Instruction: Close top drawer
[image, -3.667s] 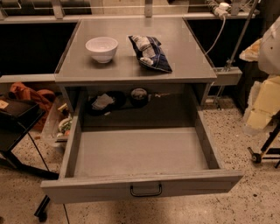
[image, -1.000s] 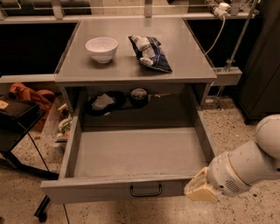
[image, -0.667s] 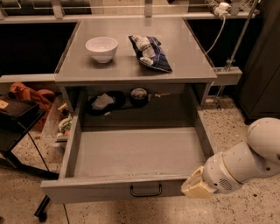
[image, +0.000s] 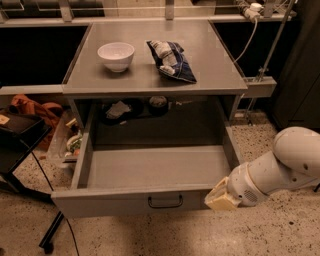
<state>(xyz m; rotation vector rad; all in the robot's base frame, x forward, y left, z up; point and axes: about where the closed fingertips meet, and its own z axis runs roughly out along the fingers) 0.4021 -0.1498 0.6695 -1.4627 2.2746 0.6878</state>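
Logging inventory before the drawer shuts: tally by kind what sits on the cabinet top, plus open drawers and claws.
White bowl: 1
Snack bag: 1
Open top drawer: 1
Claw, at the drawer front's right end: 1
Total: 4

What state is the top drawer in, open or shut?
Open. The top drawer is pulled far out from under the tabletop, its inside floor showing. The hand is at its front right corner.
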